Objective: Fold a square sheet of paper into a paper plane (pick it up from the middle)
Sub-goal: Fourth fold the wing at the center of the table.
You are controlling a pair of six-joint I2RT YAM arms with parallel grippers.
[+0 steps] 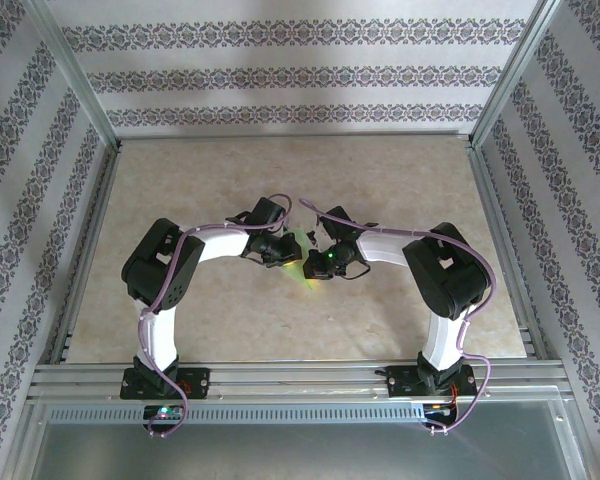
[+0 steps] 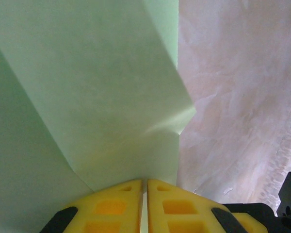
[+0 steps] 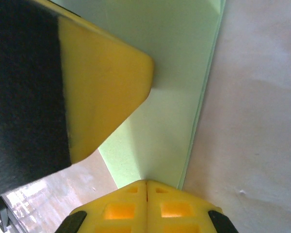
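- Paper point(image 1: 300, 243), light green and plain, sits between the two wrists over the middle of the surface point(image 1: 230, 180); whether any part of it touches the surface cannot be told.
- Left jaws are pinched nearly together on the paper. In the left wrist view, the yellow fingers point(image 2: 116, 204) meet with a thin green strip between them. The paper point(image 2: 102, 97) fans out ahead in overlapping layers, with a sharp crease at its right edge.
- Right jaws are closed tight. In the right wrist view, the paper point(image 3: 169, 92) narrows down into the tips of the yellow fingers point(image 3: 174, 208), and its long straight edge runs up and to the right.
- Left finger point(image 3: 102, 82), yellow with a black back, lies across the upper left of the right wrist view, its tip against the paper.
- Left arm point(image 1: 165, 290) and right arm point(image 1: 440, 290) bow outward from their bases and reach inward, wrists nearly meeting.
- Surface is beige with a pale marbled pattern, matt, bare around the arms point(image 2: 242, 97).
- Rail point(image 1: 300, 380) of grooved aluminium runs along the near edge and carries both bases; a grey metal sheet point(image 1: 280, 450) lies in front of it.
- Walls point(image 1: 280, 75) on three sides are papered in white with bands of dark floral ornament.
- Posts point(image 1: 75, 75) of aluminium slant up at the back corners.
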